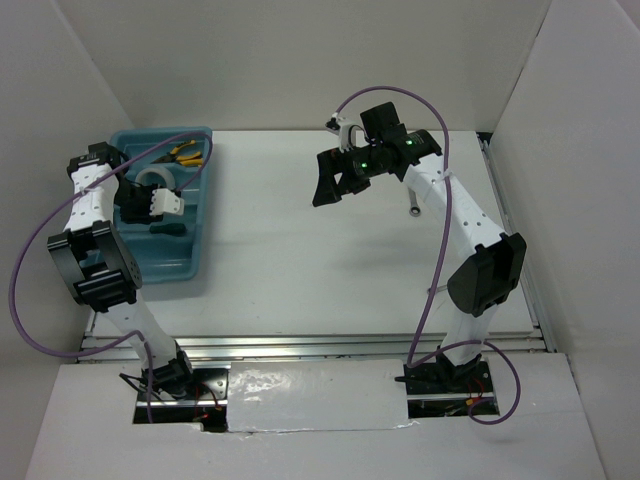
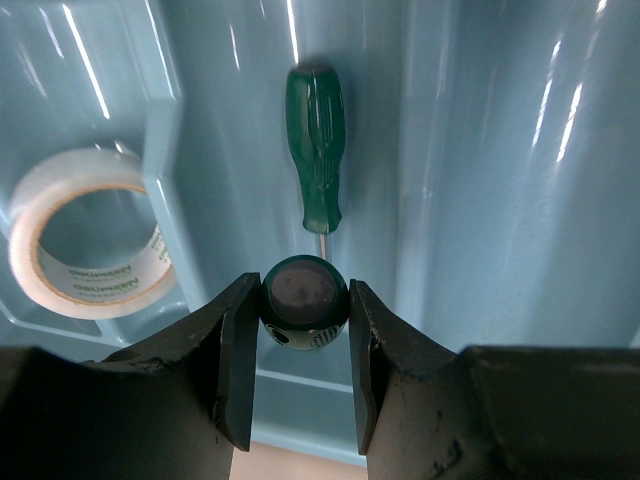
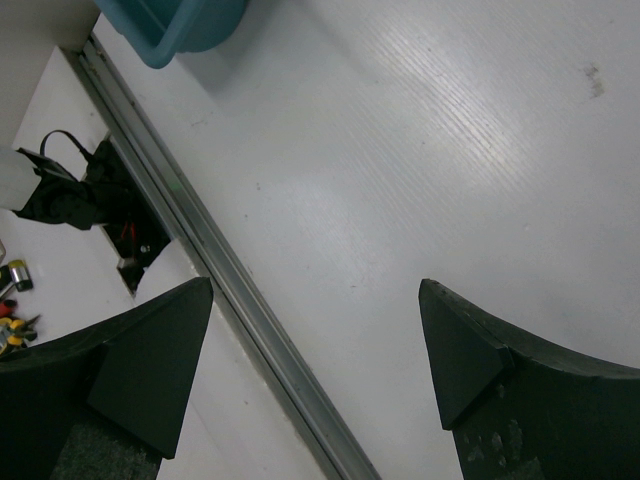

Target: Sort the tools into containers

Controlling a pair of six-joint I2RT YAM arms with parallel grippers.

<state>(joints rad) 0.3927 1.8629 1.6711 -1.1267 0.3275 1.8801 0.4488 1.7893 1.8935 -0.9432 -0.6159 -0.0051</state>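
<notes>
Above the bench, right pincer agape and empty; over the tray, left pincer clamped on a round green handle butt.
Advice: lower before release, clear of the divider beside the tape ring, into the compartment where the green screwdriver lies; tip contact with the floor cannot be told.
</notes>
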